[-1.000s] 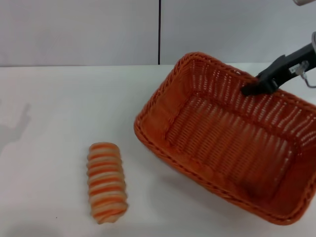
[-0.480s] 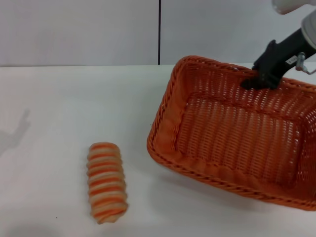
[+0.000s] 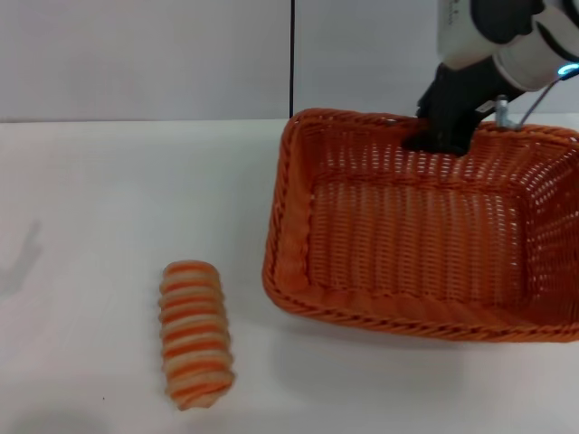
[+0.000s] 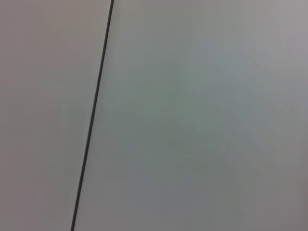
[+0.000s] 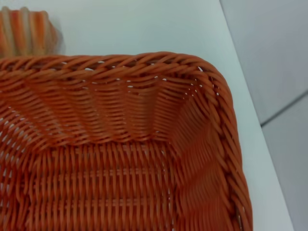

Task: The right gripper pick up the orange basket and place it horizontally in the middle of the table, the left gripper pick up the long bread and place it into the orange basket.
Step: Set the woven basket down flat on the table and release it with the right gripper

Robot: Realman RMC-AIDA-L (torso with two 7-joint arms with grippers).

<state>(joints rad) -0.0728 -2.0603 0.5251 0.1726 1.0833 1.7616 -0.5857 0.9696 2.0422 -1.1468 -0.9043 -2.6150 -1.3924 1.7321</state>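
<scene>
White tabletop (image 3: pixel 109 199) fills the head view, plain and flat, with a grey wall (image 3: pixel 145 54) behind it split by one thin dark vertical seam (image 3: pixel 292 59).

Nearest the robot, toward its left, lies the long bread (image 3: pixel 194 333): a small oblong roll, tan with orange-brown stripes across it and rounded ends, flat on the tabletop with its length running away from the robot. It sits well apart from everything else, with nothing over it.

Farther back and to the right is the orange basket (image 3: pixel 425 231), a big rectangular woven piece with sloping open-weave sides and a braided rim, its long side running across the view. Its right end is cut off by the picture's edge.

At the basket's far rim, the right hand (image 3: pixel 439 137) is pinching the braided edge, its black tip reaching down from a white and black arm.

In the right wrist view the weave and one rounded corner of the basket show close up.

No left hand appears; its wrist view shows only the wall and the seam.
</scene>
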